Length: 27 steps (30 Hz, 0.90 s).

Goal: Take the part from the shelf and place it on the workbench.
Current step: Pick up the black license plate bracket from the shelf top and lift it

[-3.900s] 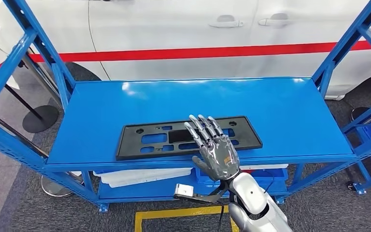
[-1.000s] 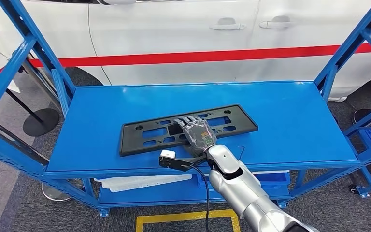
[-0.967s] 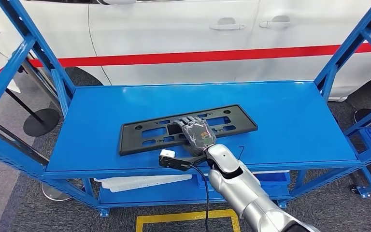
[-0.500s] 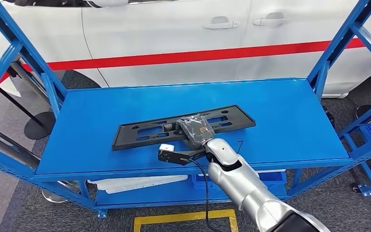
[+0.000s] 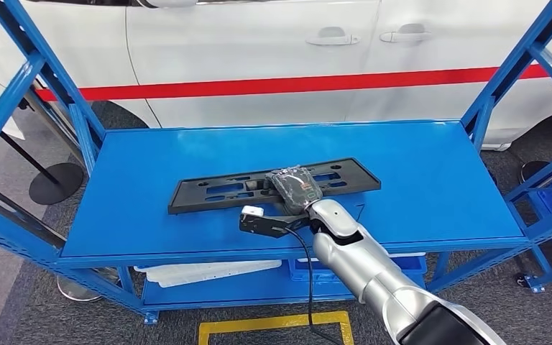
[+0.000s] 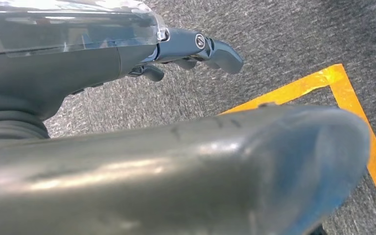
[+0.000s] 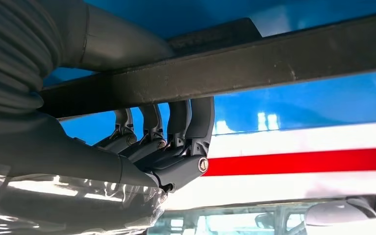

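Head view: the right hand (image 5: 296, 189) now clasps the black part (image 5: 208, 194) at its middle, where a second ago it lay flat on it; the part's near edge looks tipped up off the shelf (image 5: 431, 172), so lifting seems begun.

Right wrist view: fingers (image 7: 192, 122) hook over the part (image 7: 284, 61), thumb opposite.

Left wrist view: the left hand (image 6: 127, 54) hangs over the floor, fingers slack, holding nothing.

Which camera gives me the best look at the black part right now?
The head view: it shows the whole black part on the blue shelf, with the right hand on it. The right wrist view shows one edge close up, fingers hooked over.
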{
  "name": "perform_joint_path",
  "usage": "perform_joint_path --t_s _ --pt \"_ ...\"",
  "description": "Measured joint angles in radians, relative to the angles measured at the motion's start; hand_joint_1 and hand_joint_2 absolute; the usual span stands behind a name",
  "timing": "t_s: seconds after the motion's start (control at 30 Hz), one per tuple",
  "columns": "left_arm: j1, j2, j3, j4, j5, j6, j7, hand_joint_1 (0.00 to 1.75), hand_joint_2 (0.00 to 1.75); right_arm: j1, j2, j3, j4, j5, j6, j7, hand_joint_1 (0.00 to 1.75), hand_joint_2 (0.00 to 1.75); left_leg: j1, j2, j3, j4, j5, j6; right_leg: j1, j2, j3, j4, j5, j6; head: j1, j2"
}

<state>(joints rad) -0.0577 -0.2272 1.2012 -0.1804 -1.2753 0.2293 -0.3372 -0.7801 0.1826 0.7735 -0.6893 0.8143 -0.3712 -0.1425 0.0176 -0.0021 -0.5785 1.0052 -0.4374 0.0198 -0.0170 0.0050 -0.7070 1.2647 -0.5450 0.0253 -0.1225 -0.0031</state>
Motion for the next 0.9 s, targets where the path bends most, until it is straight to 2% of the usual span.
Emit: perform_joint_path --t_s 0.07,0.1,0.13,0.23,0.3,0.33,0.4,0.43,0.47,0.5,0.57,0.6,0.63,0.73,0.8,0.83,0.9 --pt "0.0 -0.002 0.001 0.0 0.003 0.003 0.0 0.0 0.0 -0.008 -0.003 0.001 -0.005 -0.059 -0.006 -0.019 1.75 1.75 0.0 -0.001 0.001 0.006 -0.005 -0.007 -0.003 -0.001 0.068 -0.141 0.066 -0.001 0.0 0.0" --pt "0.0 -0.003 0.003 0.0 0.004 0.006 0.0 0.0 0.0 -0.013 -0.005 0.001 -0.014 -0.094 -0.009 -0.029 1.75 1.75 -0.002 -0.001 0.0 0.009 -0.007 -0.013 -0.002 0.0 0.093 -0.196 0.085 -0.004 0.0 0.0" --pt "-0.001 -0.004 0.004 0.0 0.005 0.009 0.0 0.0 0.0 -0.018 -0.009 0.0 -0.028 -0.135 -0.013 -0.039 1.75 1.75 -0.003 -0.001 -0.001 0.012 -0.009 -0.018 0.0 0.0 0.108 -0.228 0.092 -0.008 0.0 0.0" --pt "0.0 -0.006 0.011 0.0 0.008 0.02 0.003 0.0 0.0 -0.023 -0.029 -0.008 -0.104 -0.269 -0.033 -0.057 1.75 1.75 -0.002 -0.001 -0.002 0.012 -0.011 -0.036 0.004 0.002 0.109 -0.24 0.094 -0.025 0.0 0.0" --pt "0.0 -0.007 0.015 0.0 0.009 0.024 0.002 0.0 0.0 -0.023 -0.047 -0.023 -0.184 -0.343 -0.047 -0.054 1.75 1.75 0.002 -0.001 -0.018 0.049 -0.04 -0.045 0.001 0.0 0.109 -0.245 0.099 -0.039 0.0 0.0" --pt "0.0 -0.007 0.017 0.0 0.009 0.026 0.0 0.0 0.0 -0.02 -0.057 -0.033 -0.232 -0.371 -0.053 -0.05 1.75 1.75 0.003 0.0 -0.039 0.099 -0.071 -0.048 0.0 -0.001 0.109 -0.247 0.101 -0.044 0.0 0.0" --pt "0.0 -0.006 0.018 0.0 0.008 0.025 -0.007 0.0 0.0 -0.002 -0.082 -0.057 -0.336 -0.404 -0.066 -0.043 1.75 1.75 0.003 0.0 -0.098 0.234 -0.136 -0.052 0.003 -0.004 0.108 -0.246 0.1 -0.049 0.0 0.0" --pt "0.0 -0.006 0.018 0.0 0.006 0.022 -0.011 0.0 0.0 0.011 -0.095 -0.071 -0.392 -0.416 -0.071 -0.041 1.75 1.75 0.003 0.0 -0.12 0.285 -0.152 -0.053 0.004 -0.005 0.108 -0.245 0.1 -0.049 0.0 0.0" --pt "0.0 -0.006 0.018 0.0 0.004 0.018 -0.015 0.0 0.0 0.026 -0.108 -0.085 -0.444 -0.427 -0.074 -0.039 1.75 1.75 0.003 0.0 -0.126 0.3 -0.147 -0.053 0.005 -0.005 0.108 -0.244 0.099 -0.05 0.0 0.0" --pt "0.0 -0.005 0.018 0.0 0.002 0.014 -0.019 0.0 0.0 0.042 -0.12 -0.1 -0.496 -0.439 -0.076 -0.039 1.75 1.75 0.003 0.0 -0.115 0.275 -0.124 -0.051 0.006 -0.005 0.109 -0.243 0.097 -0.05 0.0 0.0" --pt "0.0 -0.003 0.018 0.0 0.0 0.009 -0.028 0.0 0.0 0.073 -0.143 -0.135 -0.599 -0.469 -0.076 -0.044 1.75 1.75 0.002 0.0 -0.054 0.145 -0.054 -0.042 0.006 -0.004 0.11 -0.241 0.093 -0.046 0.0 0.0" --pt "0.0 -0.002 0.018 0.0 -0.001 0.008 -0.032 0.0 0.0 0.088 -0.155 -0.156 -0.651 -0.483 -0.075 -0.048 1.75 1.75 0.0 -0.001 -0.026 0.084 -0.031 -0.037 0.007 -0.003 0.109 -0.239 0.092 -0.042 0.0 0.0" --pt "0.0 -0.002 0.018 0.0 -0.001 0.006 -0.036 0.0 0.0 0.106 -0.166 -0.177 -0.701 -0.496 -0.074 -0.053 1.75 1.75 -0.003 -0.001 -0.009 0.043 -0.02 -0.032 0.008 -0.003 0.107 -0.238 0.092 -0.038 0.0 0.0" --pt "0.003 0.0 0.017 0.0 -0.005 -0.004 -0.052 0.0 0.0 0.186 -0.194 -0.242 -0.841 -0.523 -0.062 -0.074 1.75 1.75 -0.006 -0.004 -0.001 0.015 -0.021 -0.019 0.009 -0.005 0.104 -0.242 0.095 -0.02 0.0 0.0" --pt "0.005 0.001 0.016 0.0 -0.011 -0.011 -0.058 0.0 0.0 0.242 -0.21 -0.282 -0.93 -0.537 -0.048 -0.09 1.75 1.75 -0.002 -0.005 0.007 0.0 -0.014 -0.008 0.008 -0.005 0.098 -0.224 0.077 -0.008 0.0 0.0" --pt "0.005 0.002 0.016 0.0 -0.014 -0.013 -0.06 0.0 0.0 0.265 -0.218 -0.3 -0.968 -0.542 -0.041 -0.097 1.75 1.75 0.0 -0.004 0.01 -0.006 -0.011 -0.002 0.007 -0.004 0.082 -0.189 0.054 -0.004 0.0 0.0" --pt "0.004 0.002 0.014 0.0 -0.016 -0.013 -0.062 0.0 0.0 0.317 -0.232 -0.337 -1.032 -0.553 -0.03 -0.112 1.75 1.75 -0.001 -0.003 0.013 -0.008 -0.011 0.004 0.005 -0.004 0.026 -0.071 -0.003 0.002 0.0 0.0"
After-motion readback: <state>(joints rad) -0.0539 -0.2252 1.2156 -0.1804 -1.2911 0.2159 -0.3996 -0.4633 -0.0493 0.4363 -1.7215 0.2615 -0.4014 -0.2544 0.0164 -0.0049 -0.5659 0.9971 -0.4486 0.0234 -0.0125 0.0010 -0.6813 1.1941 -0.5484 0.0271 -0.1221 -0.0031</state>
